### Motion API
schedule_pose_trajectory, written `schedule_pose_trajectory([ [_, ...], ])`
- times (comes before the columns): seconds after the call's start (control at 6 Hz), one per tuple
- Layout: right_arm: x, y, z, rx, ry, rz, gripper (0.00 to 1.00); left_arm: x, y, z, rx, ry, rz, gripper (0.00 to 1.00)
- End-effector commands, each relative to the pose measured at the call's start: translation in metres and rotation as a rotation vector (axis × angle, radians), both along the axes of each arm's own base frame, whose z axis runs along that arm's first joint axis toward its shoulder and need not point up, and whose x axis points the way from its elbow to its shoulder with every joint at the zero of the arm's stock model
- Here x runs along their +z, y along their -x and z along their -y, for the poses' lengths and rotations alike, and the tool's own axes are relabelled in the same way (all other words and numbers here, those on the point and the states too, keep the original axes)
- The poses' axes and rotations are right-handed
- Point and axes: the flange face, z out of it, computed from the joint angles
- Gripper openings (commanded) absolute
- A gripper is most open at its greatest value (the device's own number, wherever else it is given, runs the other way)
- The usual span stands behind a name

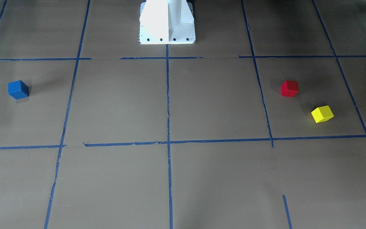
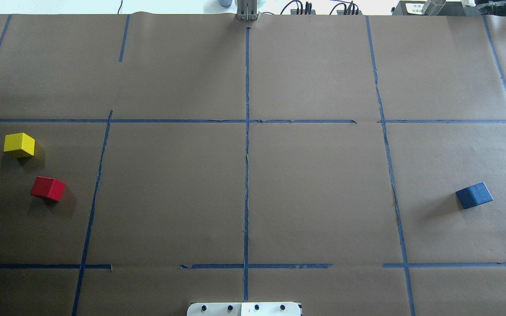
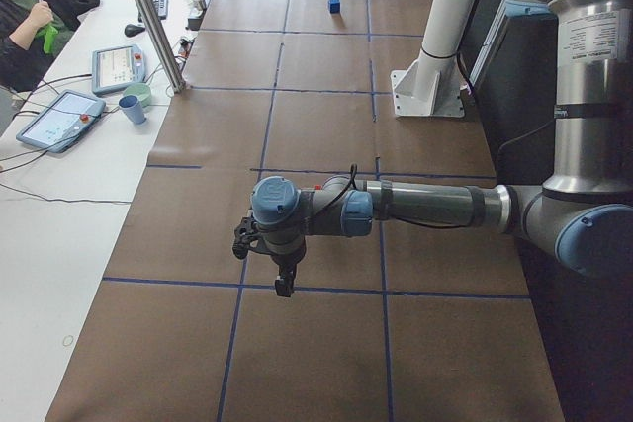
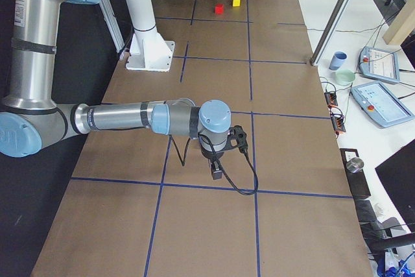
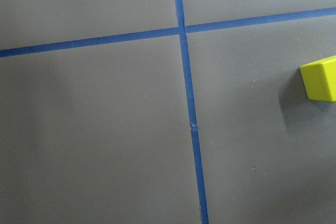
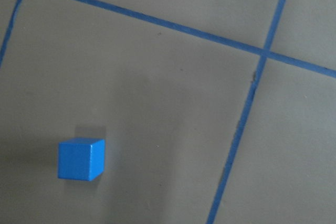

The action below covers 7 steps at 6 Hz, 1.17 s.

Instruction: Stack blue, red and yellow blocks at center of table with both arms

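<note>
Right gripper [image 4: 218, 172], grip state I cannot tell: I am aiming to centre it squarely over the small blue wooden cube [image 6: 81, 159].

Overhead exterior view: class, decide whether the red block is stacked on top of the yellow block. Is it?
No, the red block lies on the table beside the yellow block, with a gap between them.

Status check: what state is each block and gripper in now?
blue block: on the table, robot's right side, unstacked, unheld.
red block: on the table, robot's left side, unstacked, unheld.
yellow block: near the red block, not touching, unstacked, unheld.
left gripper: above the table, no block; open or shut, cannot tell.
right gripper: above the table, no block; cannot tell.
</note>
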Motion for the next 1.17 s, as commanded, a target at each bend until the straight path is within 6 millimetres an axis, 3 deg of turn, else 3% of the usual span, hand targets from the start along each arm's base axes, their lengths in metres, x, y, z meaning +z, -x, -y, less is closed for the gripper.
schedule_pose_trajectory([
  [0.0, -0.029, 0.078, 0.004, 0.069, -0.016, 0.050, 1.00, 0.001, 0.000, -0.001, 0.000, 0.001, 0.000, 1.00],
  [0.17, -0.033, 0.131, -0.005, 0.092, -0.018, 0.022, 1.00, 0.001, 0.000, -0.001, 0.000, 0.001, 0.000, 1.00],
  [0.33, -0.023, 0.160, -0.016, 0.094, -0.031, 0.001, 1.00, 0.001, 0.000, -0.001, 0.001, 0.000, 0.000, 1.00],
  [1.0, 0.004, 0.213, -0.045, 0.035, 0.004, -0.064, 1.00, 0.001, 0.000, -0.001, 0.000, 0.001, 0.000, 1.00],
])
